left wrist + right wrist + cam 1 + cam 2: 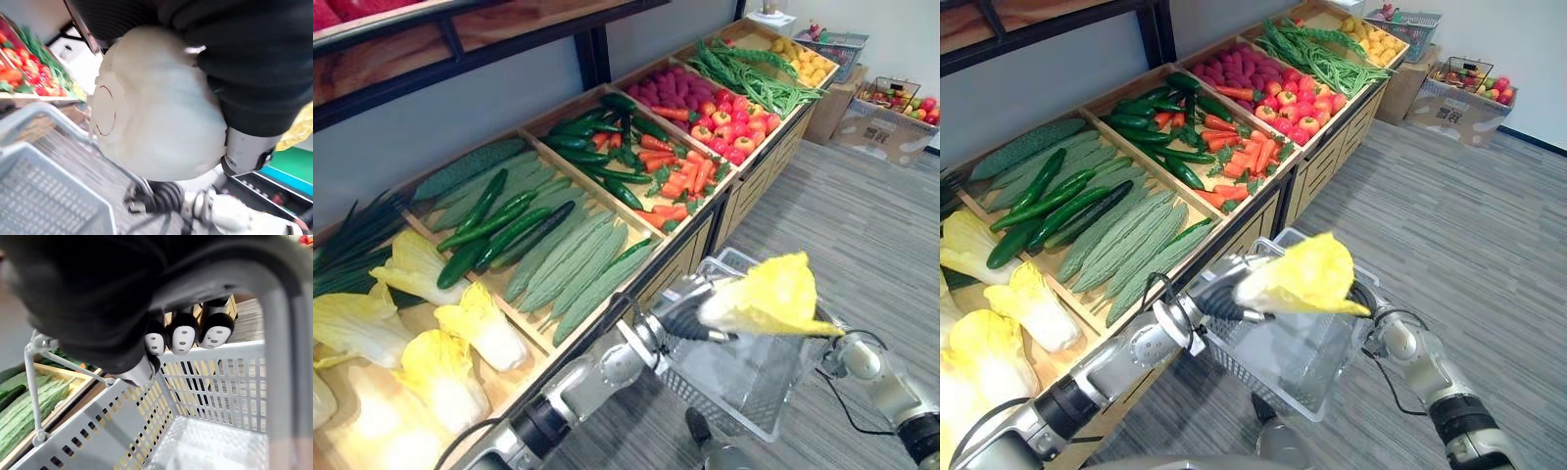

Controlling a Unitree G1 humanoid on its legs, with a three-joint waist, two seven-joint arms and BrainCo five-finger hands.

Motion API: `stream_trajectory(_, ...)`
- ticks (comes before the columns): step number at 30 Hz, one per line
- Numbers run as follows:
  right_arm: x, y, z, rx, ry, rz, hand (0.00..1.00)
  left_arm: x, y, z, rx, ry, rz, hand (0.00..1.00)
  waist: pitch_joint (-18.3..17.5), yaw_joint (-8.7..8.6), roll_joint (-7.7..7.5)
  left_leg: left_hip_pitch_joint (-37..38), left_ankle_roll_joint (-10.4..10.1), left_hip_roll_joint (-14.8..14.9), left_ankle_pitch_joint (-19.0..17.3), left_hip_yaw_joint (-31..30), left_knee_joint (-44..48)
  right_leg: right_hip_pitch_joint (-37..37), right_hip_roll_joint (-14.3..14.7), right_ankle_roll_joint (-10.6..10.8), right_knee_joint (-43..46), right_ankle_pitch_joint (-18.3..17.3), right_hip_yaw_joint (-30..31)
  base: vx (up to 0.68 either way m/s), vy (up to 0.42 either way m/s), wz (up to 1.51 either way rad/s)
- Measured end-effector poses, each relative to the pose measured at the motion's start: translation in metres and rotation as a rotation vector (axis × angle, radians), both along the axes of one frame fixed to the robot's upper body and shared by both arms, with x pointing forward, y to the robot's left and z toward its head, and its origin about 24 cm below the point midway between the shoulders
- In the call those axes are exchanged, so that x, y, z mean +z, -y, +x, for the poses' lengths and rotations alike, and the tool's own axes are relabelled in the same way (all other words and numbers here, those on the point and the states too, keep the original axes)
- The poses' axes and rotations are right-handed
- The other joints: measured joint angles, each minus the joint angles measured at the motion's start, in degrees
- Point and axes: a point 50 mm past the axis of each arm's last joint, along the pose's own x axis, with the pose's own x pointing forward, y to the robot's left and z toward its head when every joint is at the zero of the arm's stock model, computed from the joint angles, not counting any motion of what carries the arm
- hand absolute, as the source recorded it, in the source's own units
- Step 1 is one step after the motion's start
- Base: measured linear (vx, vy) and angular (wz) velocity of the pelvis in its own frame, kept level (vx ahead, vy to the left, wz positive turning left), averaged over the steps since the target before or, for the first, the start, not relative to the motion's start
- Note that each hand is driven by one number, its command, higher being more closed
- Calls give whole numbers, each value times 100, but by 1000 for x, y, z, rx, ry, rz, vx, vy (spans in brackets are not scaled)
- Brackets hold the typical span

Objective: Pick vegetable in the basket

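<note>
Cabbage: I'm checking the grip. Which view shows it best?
The right eye view: the whole yellow cabbage shows, with the left hand curled round its pale end, above the basket. The left eye view matches. The left wrist view gives its pale base close up.

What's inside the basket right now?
Nothing visible: the basket shows bare slatted walls and floor. The cabbage is above it in the left hand, hiding part of the floor in the eye views.

L hand [1224, 299], R hand [98, 298]: dark ribbed covers; fingers [182, 339] dark-tipped; arms [1107, 372] silver-grey, blk joint bands.
</note>
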Motion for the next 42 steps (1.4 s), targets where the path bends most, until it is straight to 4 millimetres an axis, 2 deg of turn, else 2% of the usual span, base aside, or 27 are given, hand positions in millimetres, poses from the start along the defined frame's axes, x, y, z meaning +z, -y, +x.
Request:
stream_trajectory(6, 7, -4, 3, 65, -6, -34, 100, -27, 2, -9, -131, -59, 180, 100, -70, -18, 61, 98, -42, 145, -25, 268, 123, -7, 115, -60, 60, -45, -10, 12, -40, -9)
stream_trajectory(10, 5, -11, 1, 105, -40, -18, 100, -46, -8, -8, -125, -116, 273, 100, -78, -24, 63, 208, -88, 199, -53, 450, 139, -27, 182, -148, 109, -107, -7, -4, -50, -24)
stream_trajectory(12, 7, -16, 1, 142, -36, -23, 100, -57, -14, -5, -100, -148, 314, 100, -88, -35, 64, 208, -99, 202, -60, 549, 143, -116, 217, -123, 179, -90, 3, -3, -42, -19)
stream_trajectory(19, 11, -27, 2, 221, -69, 0, 100, -77, -28, 5, -23, -190, 409, 100, -91, -164, 60, 245, -120, 229, -72, 671, 194, -120, 265, -111, 216, -77, 69, -11, -21, -6)
stream_trajectory(25, 24, -41, 4, 271, -44, 104, 100, -83, -39, 24, 120, -215, 408, 100, -86, -170, 34, 305, -194, 236, -123, 891, 228, -218, 365, -98, 288, -69, 298, -31, -20, -20)
stream_trajectory(35, 39, -63, 6, 415, -40, 93, 100, -88, -43, 37, 193, -191, 462, 100, -80, -278, -38, 495, -301, 368, -233, 1371, 454, -286, 630, -73, 300, -30, 736, -9, -11, -27)
stream_trajectory(40, 38, -70, 4, 466, -77, 84, 100, -88, -43, 43, 214, -191, 470, 100, -72, -314, -63, 623, -309, 398, -240, 1637, 497, -282, 742, -77, 318, -20, 939, -5, -4, -25)
stream_trajectory(41, 38, -71, 4, 476, -79, 82, 100, -88, -44, 44, 217, -190, 475, 0, -72, -329, -63, 632, -309, 400, -240, 1649, 500, -290, 758, -77, 339, -20, 954, -16, -16, -9)
stream_trajectory(42, 37, -73, 4, 483, -81, 80, 100, -88, -44, 46, 219, -185, 486, 0, -71, -337, -63, 653, -309, 406, -240, 1663, 501, -288, 779, -77, 359, -20, 970, -18, -19, -11)
